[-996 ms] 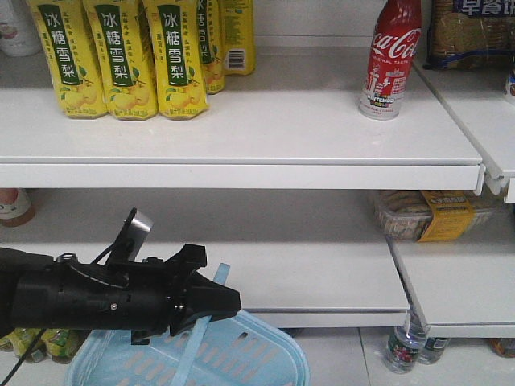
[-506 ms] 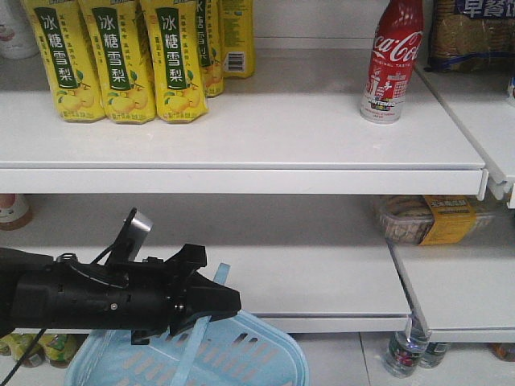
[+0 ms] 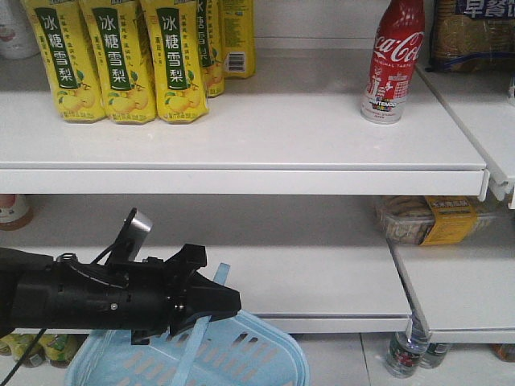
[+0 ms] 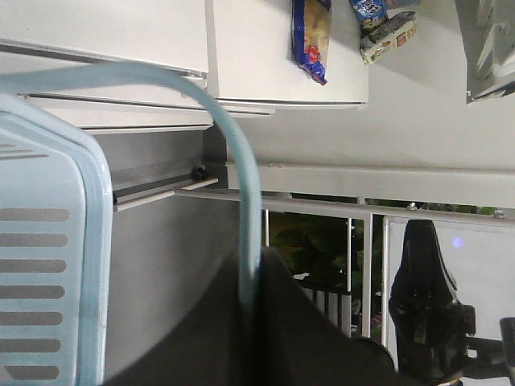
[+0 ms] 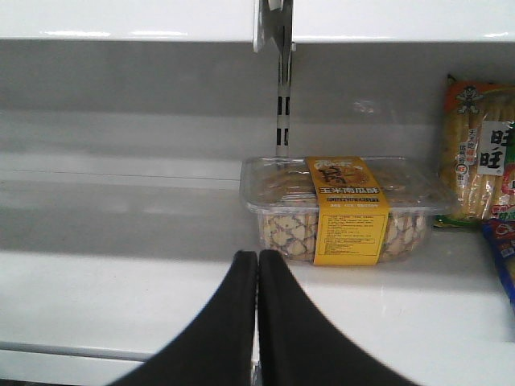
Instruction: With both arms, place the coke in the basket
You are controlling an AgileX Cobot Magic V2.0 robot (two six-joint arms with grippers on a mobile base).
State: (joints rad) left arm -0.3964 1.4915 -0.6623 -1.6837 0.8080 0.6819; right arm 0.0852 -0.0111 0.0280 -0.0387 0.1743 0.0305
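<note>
At lower left of the front view the basket [image 3: 257, 354] is held by its handle [image 3: 191, 344], clamped in the left gripper [image 3: 229, 300]. The right gripper [image 5: 257, 261] is pressed shut, empty. The coke [image 3: 393, 68] is seen ungrasped at upper right, so opening and reaching are judged next.

Bright, even light; upper shelf [image 3: 282, 129] near blown out; left wrist view dimmer, perhaps underexposed.
</note>
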